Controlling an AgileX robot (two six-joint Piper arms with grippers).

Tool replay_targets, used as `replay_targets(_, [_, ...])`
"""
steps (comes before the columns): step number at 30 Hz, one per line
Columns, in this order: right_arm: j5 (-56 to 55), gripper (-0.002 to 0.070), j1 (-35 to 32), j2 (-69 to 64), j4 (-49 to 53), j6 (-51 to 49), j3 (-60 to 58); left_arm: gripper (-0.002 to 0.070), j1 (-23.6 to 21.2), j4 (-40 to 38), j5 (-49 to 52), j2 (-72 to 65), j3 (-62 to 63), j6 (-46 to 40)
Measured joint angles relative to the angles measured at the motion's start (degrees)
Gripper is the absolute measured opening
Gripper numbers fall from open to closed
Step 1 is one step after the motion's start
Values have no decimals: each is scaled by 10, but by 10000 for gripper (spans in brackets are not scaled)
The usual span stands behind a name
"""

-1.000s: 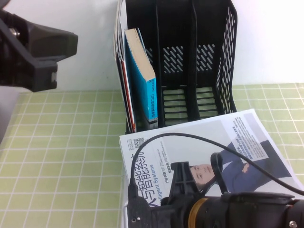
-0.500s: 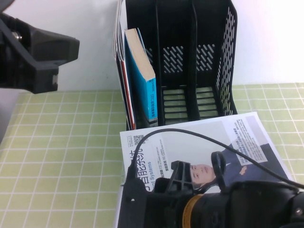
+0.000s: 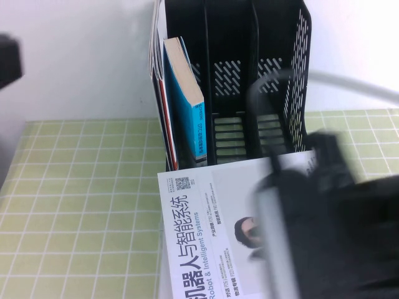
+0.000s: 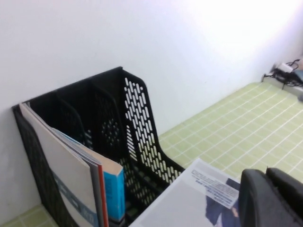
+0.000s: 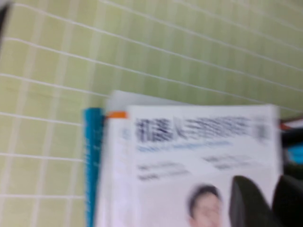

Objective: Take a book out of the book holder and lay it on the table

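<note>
The book (image 3: 206,230), white with black Chinese title and a suited man on its cover, lies flat on the green checked table (image 3: 81,205) in front of the black book holder (image 3: 274,37). My right arm (image 3: 336,230) is a dark blur above the book's right half. In the right wrist view my right gripper (image 5: 265,182) hovers over the cover (image 5: 189,156), open, with nothing between its fingers. My left gripper (image 4: 265,172) hangs high up off to the left, its fingers together and empty. In the high view only a dark edge of the left arm (image 3: 7,59) shows.
The holder's left compartment (image 4: 137,113) keeps a thick blue book (image 3: 187,99) and a thin white one with a red edge (image 3: 159,81); its other two compartments hold nothing. A white wall rises behind. A teal strip (image 5: 92,161) shows along one edge of the lying book.
My right arm has swung up from the front edge to the right, uncovering the title, and its jaws have parted. The left arm has pulled back almost out of the high view.
</note>
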State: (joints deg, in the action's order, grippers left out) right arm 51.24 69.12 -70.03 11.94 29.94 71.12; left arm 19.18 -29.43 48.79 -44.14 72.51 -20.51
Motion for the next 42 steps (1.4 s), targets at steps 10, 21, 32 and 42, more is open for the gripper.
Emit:
replay_targets(10, [12, 2, 0, 223, 72, -157, -52, -3, 0, -153, -117, 197, -280, -37])
replay_targets(21, [-102, -1, 0, 433, 110, -353, -343, -3, 0, -216, -216, 266, -506, -199])
replay_targets(32, [-84, -1, 0, 470, 124, -387, -392, -3, 0, -272, -221, 266, -517, -213])
replay_targets(42, [-82, -1, 0, 470, 122, -389, -414, -3, 0, -272, -220, 266, -517, -213])
